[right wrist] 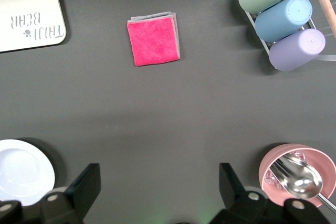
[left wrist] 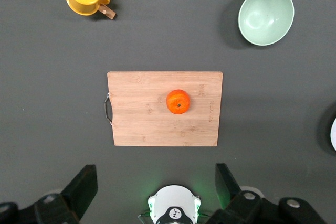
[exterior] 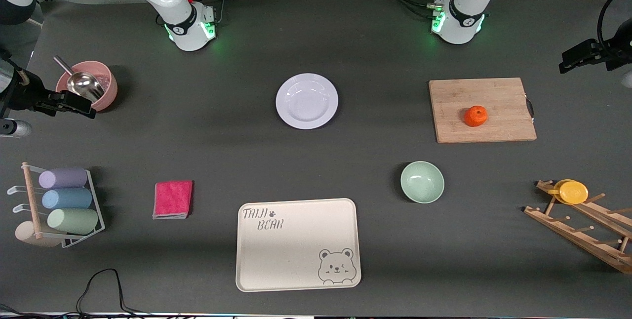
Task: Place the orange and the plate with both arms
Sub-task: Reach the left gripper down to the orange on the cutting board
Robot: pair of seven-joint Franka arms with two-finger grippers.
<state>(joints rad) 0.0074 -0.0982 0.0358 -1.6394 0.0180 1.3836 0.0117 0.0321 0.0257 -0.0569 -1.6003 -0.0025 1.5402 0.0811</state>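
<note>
Nearest the front camera, the cream tray (exterior: 298, 244) is lying flat and bare on the dark surface (exterior: 207, 136), its printed lettering and winking bear face visible, so I am judging it the likely landing spot for both items. Just farther off, the pale green bowl (exterior: 422, 181) and the folded pink cloth (exterior: 173, 199) are sitting apart from it, while the rack of pastel cups (exterior: 66, 199) and the wooden peg rack with the yellow cup (exterior: 572, 192) are parked at the two ends. Farther still, the orange (exterior: 476, 115) is resting dimple-up on the bamboo cutting board (exterior: 481, 110), toward my left arm's end, and the white plate (exterior: 306, 100) is lying alone mid-surface. I am holding my left pincer (left wrist: 156, 190) high over the surface just off the board's edge, fingers spread wide and empty; my right pincer (right wrist: 160, 188) is hovering, equally wide and empty, over the bare surface between the plate and the pink scoop bowl (exterior: 88, 85).
</note>
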